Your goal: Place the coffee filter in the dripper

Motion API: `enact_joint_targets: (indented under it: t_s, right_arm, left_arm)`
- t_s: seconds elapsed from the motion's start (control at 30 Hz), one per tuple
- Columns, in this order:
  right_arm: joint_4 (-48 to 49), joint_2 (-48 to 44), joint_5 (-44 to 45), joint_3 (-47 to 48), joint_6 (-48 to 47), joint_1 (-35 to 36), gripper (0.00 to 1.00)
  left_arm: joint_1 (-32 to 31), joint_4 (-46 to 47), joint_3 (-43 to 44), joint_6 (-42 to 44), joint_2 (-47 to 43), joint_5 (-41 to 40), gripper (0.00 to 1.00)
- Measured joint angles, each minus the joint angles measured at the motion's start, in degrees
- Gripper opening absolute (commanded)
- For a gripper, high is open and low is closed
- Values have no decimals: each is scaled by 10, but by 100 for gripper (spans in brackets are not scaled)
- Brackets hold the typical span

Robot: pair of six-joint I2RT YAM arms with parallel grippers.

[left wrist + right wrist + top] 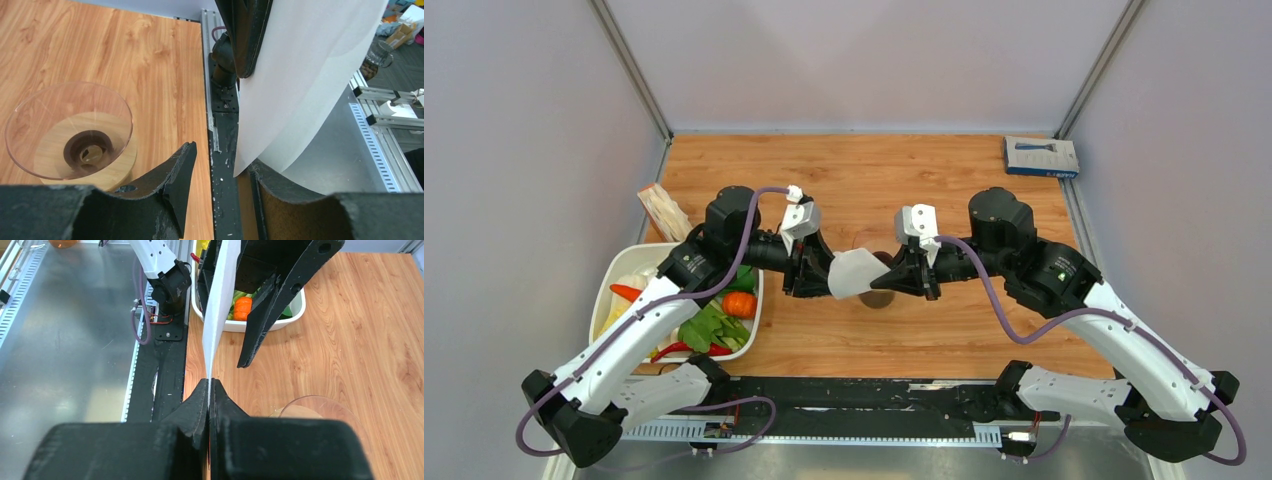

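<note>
Right gripper (209, 382) pinched shut on filter (217, 315) edge; sheet runs toward left gripper (222, 157), jaws apart, not clamping. Dripper (70, 130) on table just below, nearer right.

My thin white paper coffee filter (856, 272), pinched flat in my right gripper (209, 385), hangs between my left gripper's (221, 156) parted fingers. From above it partly screens the mouth of the clear funnel-shaped dripper (70, 130) on its tan ring base. The white vegetable tray (600, 305) crowds my left arm. Bare wooden tabletop (874, 180) lies beyond.
</note>
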Motion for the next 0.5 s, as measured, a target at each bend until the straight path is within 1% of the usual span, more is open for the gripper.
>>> enact_joint_targets:
  t_s: [0.17, 0.5]
  right_arm:
    - [2, -1, -5, -2, 0, 0, 0]
    - [6, 2, -15, -16, 0, 0, 0]
  left_arm:
    - [0, 5, 8, -3, -3, -5, 47]
    - [-3, 29, 74, -28, -3, -7, 48]
